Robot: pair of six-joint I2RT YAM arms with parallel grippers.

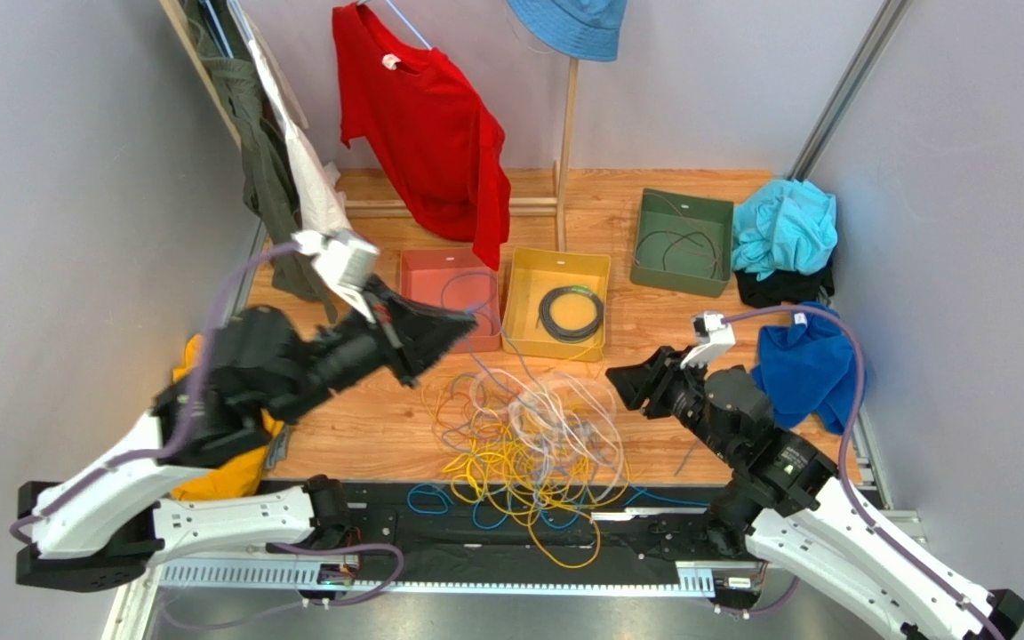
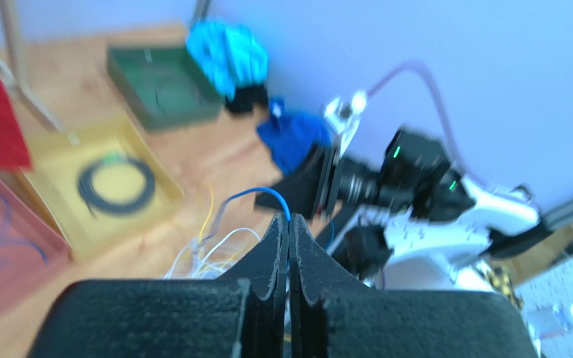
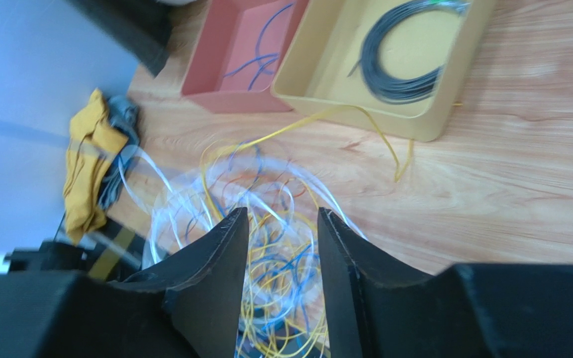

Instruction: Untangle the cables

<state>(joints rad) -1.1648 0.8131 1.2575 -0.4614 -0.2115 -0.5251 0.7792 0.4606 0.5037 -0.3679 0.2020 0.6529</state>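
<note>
Left gripper [image 2: 289, 224]: fingers are pressing together and appear to be pinching a blue cable [image 2: 256, 192] that is arching out of their tips; the gripper is hanging raised beside the red tray [image 1: 413, 296].
Right gripper [image 3: 282, 246]: fingers are standing apart with nothing between them, hovering over the tangle [image 1: 531, 447].
Cables: yellow, white and blue wires are lying in one knotted heap on the tabletop [image 1: 658, 331] between the arms, with some loops spilling over its near edge.
Done: the red tray is holding a few blue strands [image 3: 256, 60], the yellow tray [image 1: 527, 280] a coiled black cable [image 1: 571, 314], and the green tray [image 1: 707, 214] a thin dark cable [image 1: 675, 243].
Left: most wires are sitting in the heap, so I am judging the job well short of halfway.
Around: a red T-shirt [image 1: 424, 120] is hanging from a wooden stand [image 1: 566, 134], with a turquoise cloth [image 1: 785, 227] and a blue cloth [image 1: 811, 367] lying at the right.
In the way: loops are crossing each other, so pulling one cable is likely dragging others; the shirt hem is dangling between the red and yellow trays.
</note>
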